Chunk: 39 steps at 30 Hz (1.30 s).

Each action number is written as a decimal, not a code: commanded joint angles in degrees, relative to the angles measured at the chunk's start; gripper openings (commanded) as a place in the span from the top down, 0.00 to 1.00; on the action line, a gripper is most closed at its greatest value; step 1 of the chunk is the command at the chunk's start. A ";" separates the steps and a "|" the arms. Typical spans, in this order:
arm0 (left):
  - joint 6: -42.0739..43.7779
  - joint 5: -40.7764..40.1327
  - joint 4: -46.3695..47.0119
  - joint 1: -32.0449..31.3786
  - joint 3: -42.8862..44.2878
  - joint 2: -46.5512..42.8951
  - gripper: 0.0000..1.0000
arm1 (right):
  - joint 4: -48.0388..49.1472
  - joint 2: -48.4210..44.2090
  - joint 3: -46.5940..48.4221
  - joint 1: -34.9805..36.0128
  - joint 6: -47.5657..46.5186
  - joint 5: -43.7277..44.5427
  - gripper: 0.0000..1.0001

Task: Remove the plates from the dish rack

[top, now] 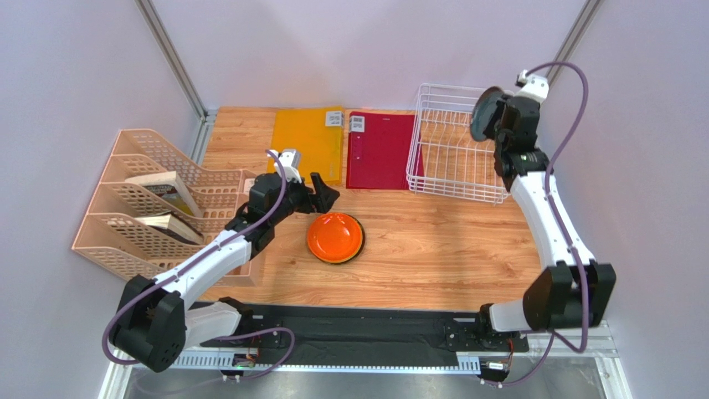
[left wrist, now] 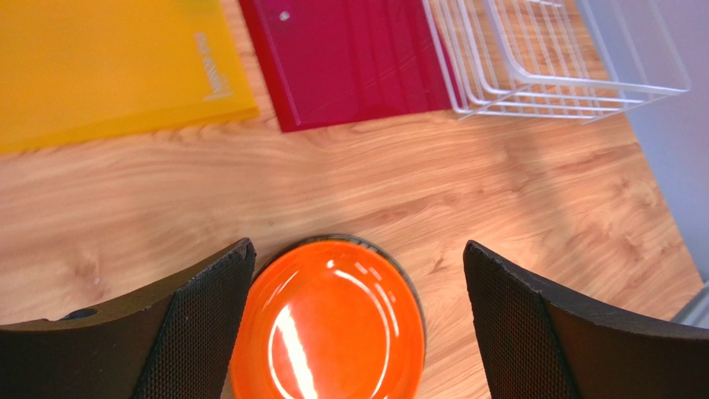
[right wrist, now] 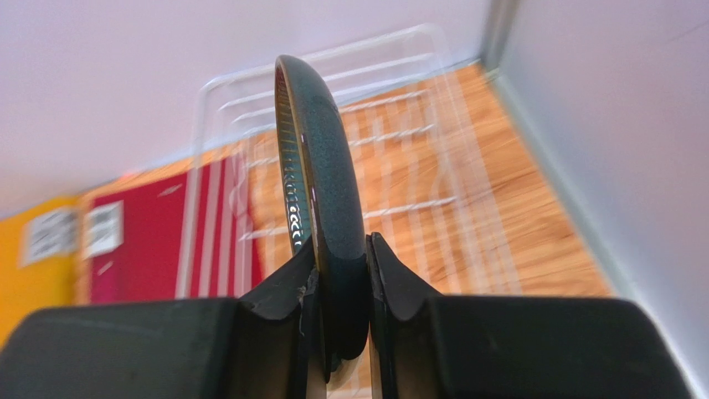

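Orange plate (top: 334, 238) lies face up near the middle of the table (top: 449, 249), with a dark rim showing beneath its edge. My left gripper (left wrist: 358, 245) hangs over its far side, fingers spread wide, touching nothing. My right gripper (right wrist: 341, 249) is pinched on the rim of the dark grey-teal plate (right wrist: 320, 166), which is held on edge above the right side of the white wire dish rack (top: 453, 145). The rack stands at the table's far right corner. A red folder (top: 379, 150) and an orange folder (top: 308, 145) lie flat along the far edge, left of the rack.
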 commanded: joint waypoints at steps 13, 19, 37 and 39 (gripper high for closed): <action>-8.46 13.28 21.84 0.11 3.54 12.02 0.00 | 15.64 -20.01 -23.46 5.27 22.34 -41.66 1.00; -9.87 14.34 28.87 0.11 3.54 12.38 0.00 | 20.05 -15.54 -24.78 9.84 24.11 -46.86 1.00; -14.35 12.93 38.63 0.11 2.84 18.35 0.01 | 30.94 -0.24 -20.48 25.05 27.35 -52.22 1.00; -15.49 13.19 40.21 0.03 2.22 18.70 0.03 | 32.61 1.25 -20.56 24.96 27.97 -53.36 1.00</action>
